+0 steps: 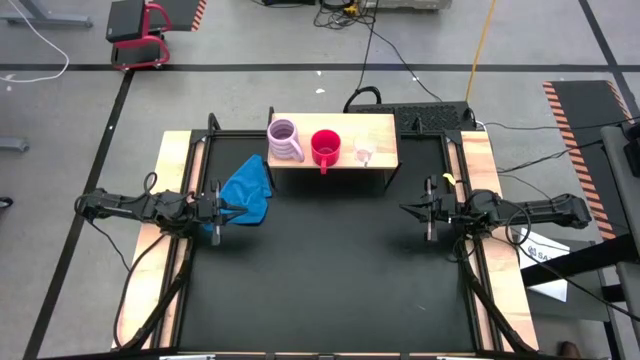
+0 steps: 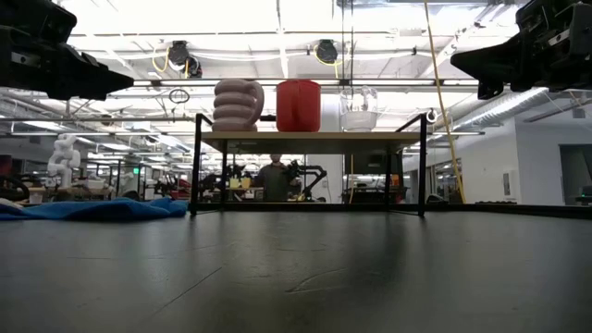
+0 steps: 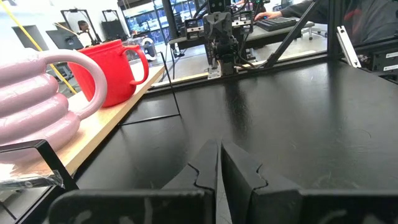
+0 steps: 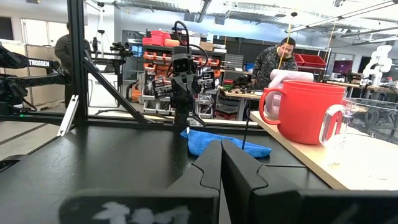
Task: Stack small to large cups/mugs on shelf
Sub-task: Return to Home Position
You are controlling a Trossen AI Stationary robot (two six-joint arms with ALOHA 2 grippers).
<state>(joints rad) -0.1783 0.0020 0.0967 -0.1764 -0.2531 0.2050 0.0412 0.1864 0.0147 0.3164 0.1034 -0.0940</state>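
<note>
High view shows the pink mug, red mug and glass cup in a row on the shelf, with the left claw and right claw each pinched together at opposite sides of the table.

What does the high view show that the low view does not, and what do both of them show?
Only the high view shows both arms along their length, with the left gripper at the edge of the blue cloth and the right gripper near the table's right side. Only the low view shows the open space under the shelf and a person seen through it in the room behind. Both show the lilac mug, the red mug and the glass cup in a row on the shelf.
</note>
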